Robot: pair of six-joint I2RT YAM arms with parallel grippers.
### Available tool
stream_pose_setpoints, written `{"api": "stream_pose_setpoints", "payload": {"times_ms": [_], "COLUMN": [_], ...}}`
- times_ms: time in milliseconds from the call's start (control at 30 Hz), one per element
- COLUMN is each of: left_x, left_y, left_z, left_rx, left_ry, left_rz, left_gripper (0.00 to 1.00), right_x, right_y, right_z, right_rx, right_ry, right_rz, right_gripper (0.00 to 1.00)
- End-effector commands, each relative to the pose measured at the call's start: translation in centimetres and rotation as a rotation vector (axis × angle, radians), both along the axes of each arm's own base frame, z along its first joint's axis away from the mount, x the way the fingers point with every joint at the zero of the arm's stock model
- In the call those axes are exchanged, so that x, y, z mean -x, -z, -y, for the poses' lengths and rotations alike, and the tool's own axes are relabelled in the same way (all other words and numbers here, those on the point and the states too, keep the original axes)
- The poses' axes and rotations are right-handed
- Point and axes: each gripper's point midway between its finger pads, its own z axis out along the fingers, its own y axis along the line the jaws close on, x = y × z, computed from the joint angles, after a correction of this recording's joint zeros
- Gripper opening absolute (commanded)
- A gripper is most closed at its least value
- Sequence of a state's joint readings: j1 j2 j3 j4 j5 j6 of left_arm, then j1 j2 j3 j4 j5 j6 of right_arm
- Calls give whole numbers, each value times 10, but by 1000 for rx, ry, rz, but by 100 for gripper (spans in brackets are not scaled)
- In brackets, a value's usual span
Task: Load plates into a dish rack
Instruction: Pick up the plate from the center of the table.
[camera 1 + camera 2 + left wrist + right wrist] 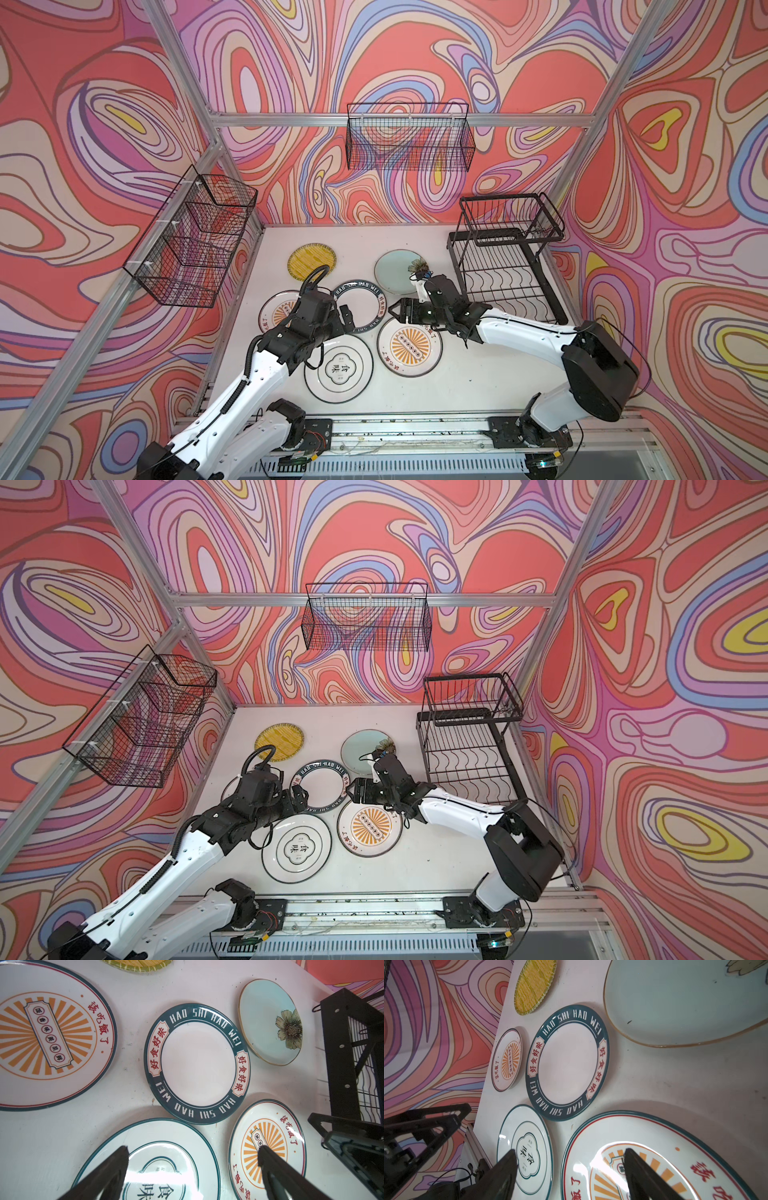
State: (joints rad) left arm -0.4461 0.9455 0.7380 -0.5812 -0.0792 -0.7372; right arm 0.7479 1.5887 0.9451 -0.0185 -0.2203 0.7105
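Six plates [338, 372] are laid flat on the white surface [478, 374], all to the left of the black dish rack [505, 286], which is set in the far right corner. The lettered-rim plate [360, 305] is flanked by both tools. The left tool [192, 1148] is held wide open, with nothing between its jaws. The right tool [570, 1151] is likewise seen with jaws apart and empty.

White arms [519, 332], black joints [598, 365], ribbed cables [313, 274].
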Motion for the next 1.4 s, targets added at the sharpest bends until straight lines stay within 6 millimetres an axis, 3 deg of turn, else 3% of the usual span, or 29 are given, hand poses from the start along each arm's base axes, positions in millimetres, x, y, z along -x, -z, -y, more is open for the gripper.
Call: {"api": "stream_pose_setpoints", "payload": {"times_ms": [0, 167, 200, 533, 1367], "left_x": [9, 10, 11, 12, 22], "left_y": [6, 9, 10, 9, 7], "left_z": [-4, -4, -4, -8, -10], "left_rx": [-38, -43, -45, -70, -60], "left_ry": [-8, -1, -2, -6, 1], "left_rz": [-79, -92, -92, -102, -110], "left_gripper": [99, 99, 99, 99, 95], "right_x": [-7, -18, -20, -35, -53], "right_y": [15, 32, 45, 77, 104], "right_z": [-7, -18, -20, -38, -52], "right_rx": [45, 84, 99, 117, 121], "right_ry": [22, 30, 29, 32, 64], "right_rz": [-42, -88, -108, -153, -188], "right_gripper": [76, 67, 65, 59, 47]}}
